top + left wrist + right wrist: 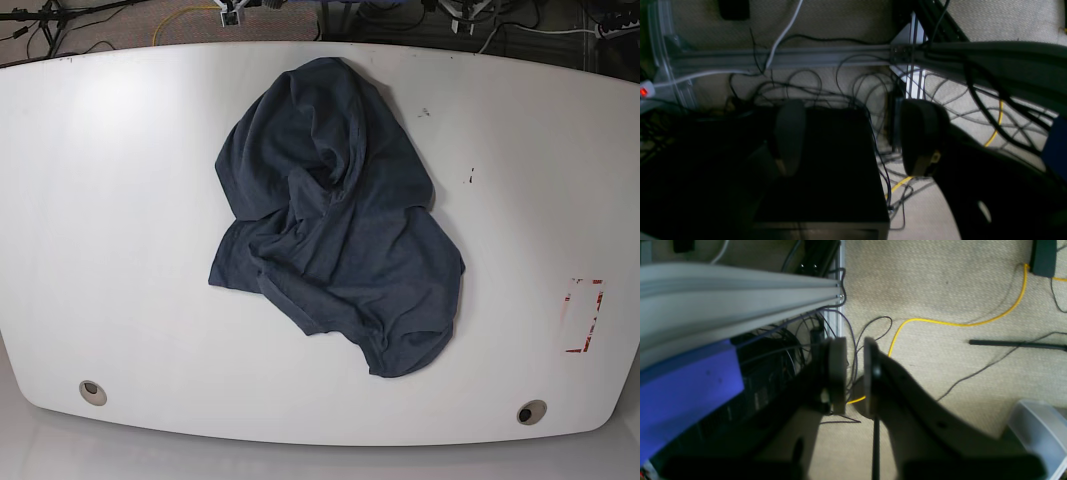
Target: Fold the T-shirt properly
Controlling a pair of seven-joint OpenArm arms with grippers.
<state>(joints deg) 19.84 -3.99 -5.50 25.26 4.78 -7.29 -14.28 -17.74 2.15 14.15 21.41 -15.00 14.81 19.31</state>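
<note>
Base view shows the T-shirt [335, 220] lying crumpled in a heap on the white bench [110, 250], near the middle and slightly toward the far edge. The cloth is bunched and folded over itself, with deep creases across its centre. Only the tips of both grippers appear at this view's top edge, and nothing touches the garment. A red marking [585, 315] sits on the bench surface near that view's right edge, well apart from the cloth.

Left wrist view shows the left gripper [853, 140] with its fingers [922, 136] spread wide apart. Nothing lies between them. Beyond them are a dark box [836, 166], a tangle of black cables [813, 86] and a yellow cable [995, 131] on the carpeted floor [840, 20].

Right wrist view shows the right gripper [855, 373] with its fingers [837, 370] nearly together, a narrow gap remaining between the pads. Nothing is clamped in that gap. A grey frame rail [733, 296] and a blue panel [686, 386] lie to one side, and a yellow cable runs over the carpet.
</note>
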